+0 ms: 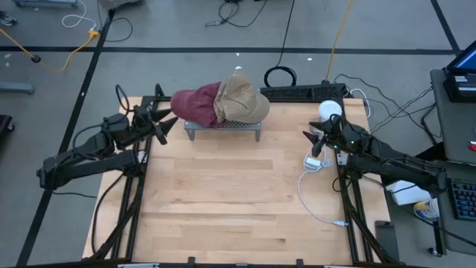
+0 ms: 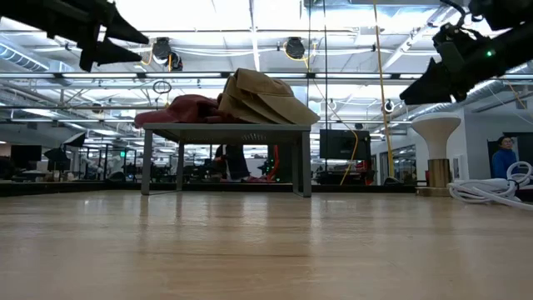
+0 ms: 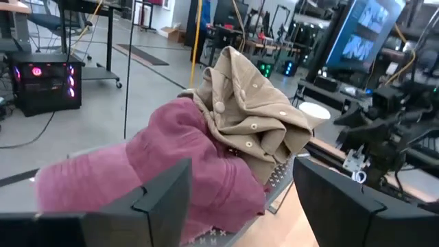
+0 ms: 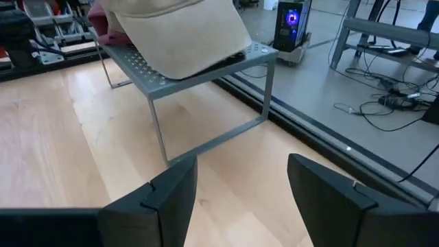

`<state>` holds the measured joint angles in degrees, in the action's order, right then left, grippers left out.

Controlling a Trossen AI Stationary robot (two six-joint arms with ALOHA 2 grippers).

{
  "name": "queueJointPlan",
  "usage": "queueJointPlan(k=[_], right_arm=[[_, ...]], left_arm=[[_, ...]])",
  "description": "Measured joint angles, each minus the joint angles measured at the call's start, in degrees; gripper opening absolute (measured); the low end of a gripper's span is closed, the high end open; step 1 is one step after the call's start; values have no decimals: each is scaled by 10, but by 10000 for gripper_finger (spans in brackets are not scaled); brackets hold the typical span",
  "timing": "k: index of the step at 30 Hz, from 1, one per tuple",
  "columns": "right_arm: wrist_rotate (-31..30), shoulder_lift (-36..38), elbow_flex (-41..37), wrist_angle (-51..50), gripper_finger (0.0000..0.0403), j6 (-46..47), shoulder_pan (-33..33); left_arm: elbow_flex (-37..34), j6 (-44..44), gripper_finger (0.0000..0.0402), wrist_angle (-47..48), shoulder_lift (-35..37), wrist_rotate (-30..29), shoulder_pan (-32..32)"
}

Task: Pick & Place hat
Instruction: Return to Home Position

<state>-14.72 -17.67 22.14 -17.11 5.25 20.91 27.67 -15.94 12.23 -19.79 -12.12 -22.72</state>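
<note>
Nearest the wrist cameras are the fingers. The left gripper holds its two fingers apart with nothing between them, raised just left of the shelf and pointing at it. The right gripper also has its two fingers spread and empty, raised well off to the right of the shelf. One pale wooden worktop carries everything. One grey metal shelf, with a perforated top on thin legs, stands at the worktop's back edge. On top of the shelf lie two piles. A stack of light brown caps sits on its right half, brims layered one over another, though I cannot tell how many there are. One dark red fabric heap lies on its left half, touching the stack. Right of the shelf, one white round stand sits at the worktop's back corner, and one white cable trails forward across the wood.
</note>
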Motion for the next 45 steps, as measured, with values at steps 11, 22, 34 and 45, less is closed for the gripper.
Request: queueJointPlan(k=[11, 22, 34, 45], right_arm=[[17, 45, -77, 0, 219, 62, 0], [41, 66, -126, 11, 219, 96, 0], [59, 70, -162, 27, 219, 94, 0], [59, 71, -163, 28, 219, 69, 0]], left_arm=[[-75, -25, 266, -36, 78, -1, 0], [-158, -64, 246, -94, 106, 0, 0], [-236, -86, 269, -169, 109, 0, 0], [-251, -69, 255, -165, 109, 0, 0]])
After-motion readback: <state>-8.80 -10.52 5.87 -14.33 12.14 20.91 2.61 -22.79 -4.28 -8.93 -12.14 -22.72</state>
